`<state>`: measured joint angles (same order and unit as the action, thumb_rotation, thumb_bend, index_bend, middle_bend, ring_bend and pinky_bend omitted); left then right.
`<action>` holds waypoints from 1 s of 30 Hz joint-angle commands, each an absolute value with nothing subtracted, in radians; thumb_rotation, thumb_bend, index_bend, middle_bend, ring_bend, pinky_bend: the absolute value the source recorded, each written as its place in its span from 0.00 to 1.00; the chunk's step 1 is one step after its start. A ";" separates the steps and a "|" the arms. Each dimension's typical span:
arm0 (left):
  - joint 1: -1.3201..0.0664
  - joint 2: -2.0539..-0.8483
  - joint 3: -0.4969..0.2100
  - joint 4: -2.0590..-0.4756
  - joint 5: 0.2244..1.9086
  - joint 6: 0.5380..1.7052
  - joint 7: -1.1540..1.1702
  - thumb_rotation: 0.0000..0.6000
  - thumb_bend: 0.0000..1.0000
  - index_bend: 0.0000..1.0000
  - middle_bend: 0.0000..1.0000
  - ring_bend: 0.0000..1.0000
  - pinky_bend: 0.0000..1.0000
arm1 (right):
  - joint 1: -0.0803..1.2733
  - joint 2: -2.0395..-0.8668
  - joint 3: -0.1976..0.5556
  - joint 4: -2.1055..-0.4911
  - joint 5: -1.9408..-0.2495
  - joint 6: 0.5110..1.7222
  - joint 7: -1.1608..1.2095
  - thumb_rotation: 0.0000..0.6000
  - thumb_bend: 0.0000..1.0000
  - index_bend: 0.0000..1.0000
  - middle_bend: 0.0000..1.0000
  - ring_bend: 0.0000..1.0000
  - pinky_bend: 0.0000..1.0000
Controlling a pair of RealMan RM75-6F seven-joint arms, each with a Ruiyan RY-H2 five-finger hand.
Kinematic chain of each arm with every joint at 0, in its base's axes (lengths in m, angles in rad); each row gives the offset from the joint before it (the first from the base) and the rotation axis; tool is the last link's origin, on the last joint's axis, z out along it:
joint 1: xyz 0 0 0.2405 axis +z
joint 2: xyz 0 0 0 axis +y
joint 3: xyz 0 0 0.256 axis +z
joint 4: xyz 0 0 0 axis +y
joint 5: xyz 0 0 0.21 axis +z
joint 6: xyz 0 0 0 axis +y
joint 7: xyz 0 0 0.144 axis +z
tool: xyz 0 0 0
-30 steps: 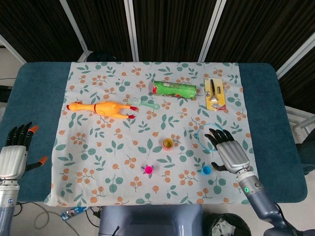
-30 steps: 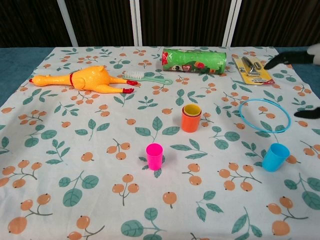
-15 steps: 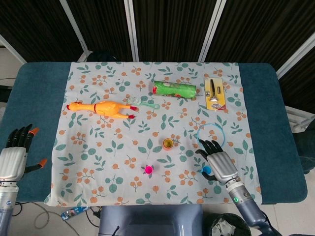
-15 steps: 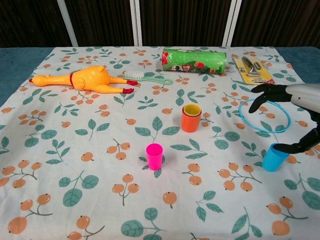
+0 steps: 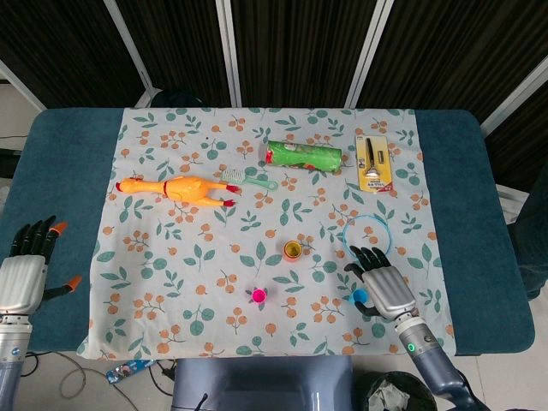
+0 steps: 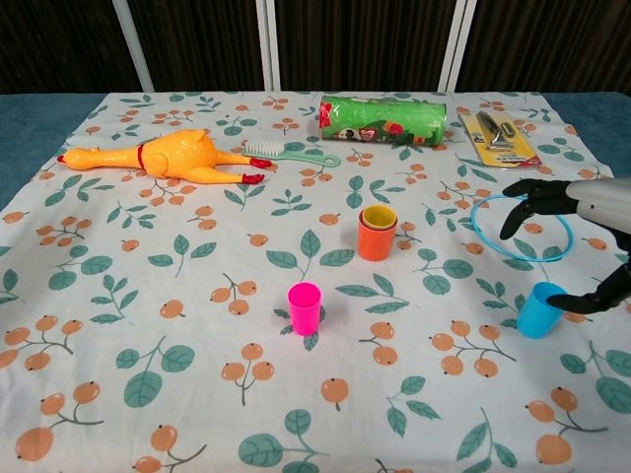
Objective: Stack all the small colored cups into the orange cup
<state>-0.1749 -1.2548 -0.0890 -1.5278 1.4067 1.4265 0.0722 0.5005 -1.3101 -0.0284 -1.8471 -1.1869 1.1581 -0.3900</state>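
The left hand point(image 5: 24, 274) hung open off the cloth's left edge, idle. The pink cup point(image 6: 305, 307) stood alone; behind it the orange cup point(image 6: 376, 237) already held a yellow cup point(image 6: 379, 217). The right hand point(image 6: 577, 236) hovered open over the blue cup point(image 6: 540, 309), thumb beside its rim, holding nothing. Closing squarely around the wall looked wise; the blue ring point(image 6: 521, 228) lay near.

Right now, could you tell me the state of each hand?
Left hand: open, holding nothing.
Right hand: open over the blue cup, not gripping it.
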 commanded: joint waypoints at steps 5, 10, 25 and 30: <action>-0.175 -1.258 -0.087 -1.530 1.409 1.427 0.081 1.00 0.13 0.13 0.00 0.00 0.00 | 0.488 -1.300 -0.036 -1.849 -1.171 1.136 -0.388 1.00 0.34 0.28 0.00 0.00 0.02; -0.175 -1.261 -0.087 -1.530 1.408 1.424 0.086 1.00 0.13 0.13 0.00 0.00 0.00 | 0.474 -1.293 -0.042 -1.851 -1.182 1.135 -0.381 1.00 0.34 0.29 0.00 0.00 0.02; -0.175 -1.263 -0.087 -1.530 1.409 1.422 0.090 1.00 0.13 0.13 0.00 0.00 0.00 | 0.459 -1.321 -0.025 -1.812 -1.176 1.114 -0.356 1.00 0.34 0.41 0.00 0.00 0.02; -0.175 -1.263 -0.087 -1.530 1.408 1.423 0.090 1.00 0.12 0.13 0.00 0.00 0.00 | 0.455 -1.331 -0.017 -1.802 -1.180 1.112 -0.350 1.00 0.34 0.44 0.00 0.00 0.02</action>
<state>-0.1745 -1.2626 -0.0874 -1.5300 1.4076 1.4227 0.0899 0.4553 -1.3300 -0.0179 -1.8027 -1.1798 1.1119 -0.3505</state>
